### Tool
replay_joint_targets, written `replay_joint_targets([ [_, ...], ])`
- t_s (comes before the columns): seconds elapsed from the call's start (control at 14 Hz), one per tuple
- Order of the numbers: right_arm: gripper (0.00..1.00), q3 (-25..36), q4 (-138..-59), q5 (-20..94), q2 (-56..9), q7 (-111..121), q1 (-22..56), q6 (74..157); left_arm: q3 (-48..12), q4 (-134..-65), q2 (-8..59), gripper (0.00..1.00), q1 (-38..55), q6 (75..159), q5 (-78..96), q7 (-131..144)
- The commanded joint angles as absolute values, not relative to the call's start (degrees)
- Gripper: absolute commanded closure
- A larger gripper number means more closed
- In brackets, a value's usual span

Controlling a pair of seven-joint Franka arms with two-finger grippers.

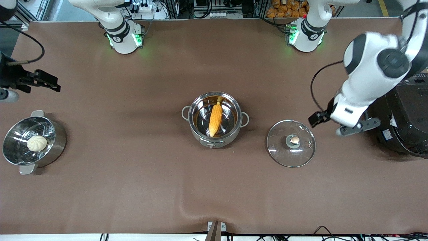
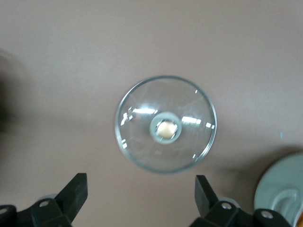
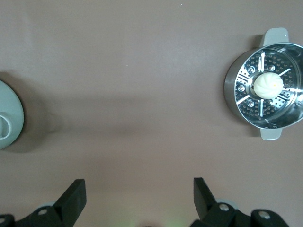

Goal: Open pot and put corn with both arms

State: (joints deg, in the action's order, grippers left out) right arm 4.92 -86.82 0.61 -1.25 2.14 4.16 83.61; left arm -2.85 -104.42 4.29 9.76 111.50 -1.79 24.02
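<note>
The corn (image 1: 215,119) is already lying inside the pot (image 1: 215,119), its long axis running from the robots' bases toward the front camera, with the tapered tip pointing at the camera and resting near the pot's front wall. The pot is sitting open in the middle of the tabletop (image 1: 133,187), and its glass lid (image 1: 291,143) is lying flat, knob up, beside the pot toward the left arm's end.

The left end effector (image 1: 334,126) is hanging released over the bare tabletop just beside the lid, toward the black cooker (image 1: 406,117); in the left wrist view its spread fingers (image 2: 75,191) are framing the lid (image 2: 165,124) without touching it. From this end effector the pot lies past the lid, toward the table's middle. The left arm looks the nearer of the two to both lid and pot, so any closing of the pot would likely fall to it.

The right end effector (image 1: 45,83) is waiting, released and empty, over the tabletop at the right arm's end, back toward the robots' bases from the steamer pot (image 1: 31,142) holding a white bun (image 1: 37,143).

The brown tabletop is flat and bare around the pot, leaving ample room; judging from this, the task appears essentially complete.
</note>
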Motion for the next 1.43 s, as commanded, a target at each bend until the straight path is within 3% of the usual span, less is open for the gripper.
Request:
replay_joint_targets([
  [0.0,0.00,4.48,-90.26,-0.79,1.93,3.08,2.99,84.64,-2.81,-102.49,-1.65,0.00,8.44,102.16,-3.16,17.33],
  [0.36,0.00,4.39,-90.62,0.17,2.11,1.07,2.55,88.07,-1.41,-98.45,-7.29,0.00,5.80,92.12,-3.16,3.01],
  [0.93,0.00,4.39,-90.79,-0.44,2.02,2.55,2.46,86.93,-6.24,-85.27,-0.27,0.00,0.53,81.74,-0.54,-1.58],
  [1.36,0.00,4.39,-90.70,-0.18,2.02,2.11,2.37,86.48,-6.33,-85.87,-0.18,0.00,0.79,81.74,-0.26,-2.11],
])
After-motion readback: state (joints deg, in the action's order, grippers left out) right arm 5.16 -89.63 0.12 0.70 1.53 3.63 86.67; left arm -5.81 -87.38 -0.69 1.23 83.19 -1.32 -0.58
